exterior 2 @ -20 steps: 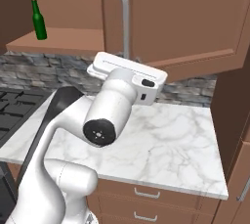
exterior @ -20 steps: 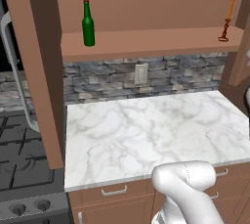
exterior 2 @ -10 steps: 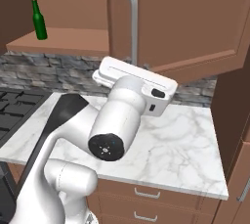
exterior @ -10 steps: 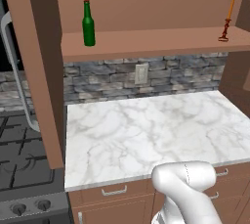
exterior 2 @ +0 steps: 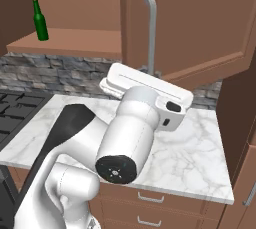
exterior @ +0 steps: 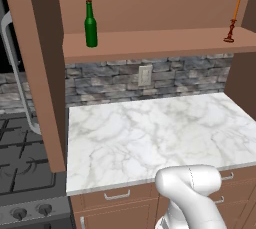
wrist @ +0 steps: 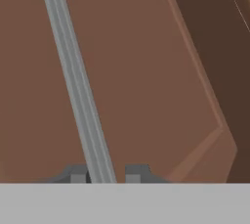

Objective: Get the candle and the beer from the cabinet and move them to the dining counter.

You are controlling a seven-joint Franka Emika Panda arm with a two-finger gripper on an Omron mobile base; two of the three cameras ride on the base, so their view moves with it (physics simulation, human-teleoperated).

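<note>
While the tool is seen in the hand view, its two dark fingertips sit on either side of the silver bar handle of a cabinet door, with the bar running up and away from between them. The left tip is touching the bar; a small gap is seen between the bar and the right tip. Jaws are narrowed around the handle, but whether they are clamped on it cannot be told.

In the right base view the same handle is seen standing upright on the opened door, just above and beyond the white hand; the fingertips just show above the hand's top edge there.

The cabinet is open, with its inner shelf exposed. The beer stands upright on the shelf, well apart from the tool, far to its left and slightly higher. In the right base view the bottle is likewise seen far left of the tool. The candle stands upright on its dark red holder at the right end of the shelf, well apart from the bottle; it is nearer the tool's side of the cabinet.

Below the tool and shelf, the marble table is seen against a stone backsplash with a wall outlet. A stove is set beside the table, farther left of the tool than the bottle.
</note>
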